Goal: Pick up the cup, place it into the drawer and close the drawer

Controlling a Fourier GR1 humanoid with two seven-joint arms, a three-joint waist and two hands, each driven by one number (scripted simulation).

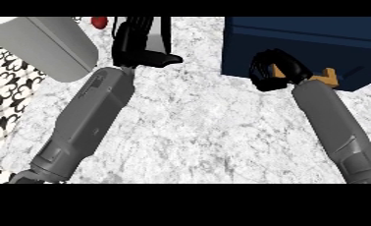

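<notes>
My right hand [274, 70] is curled at the drawer's orange handle [330, 77]. Only small patches of the handle show, one between the fingers and one to the right of the wrist. The hand sits over the near edge of the dark blue drawer unit [304, 43] at the upper right of the marble counter [203, 131]. I cannot tell how far the drawer stands open. My left hand [138, 43] rests open at the upper left, fingers up and thumb pointing right, holding nothing.
A grey box-like object [47, 48] lies at the far left by the counter's edge. A small red thing [99, 21] peeks in at the top, just left of my left hand. Patterned floor [14, 87] shows beyond the left edge.
</notes>
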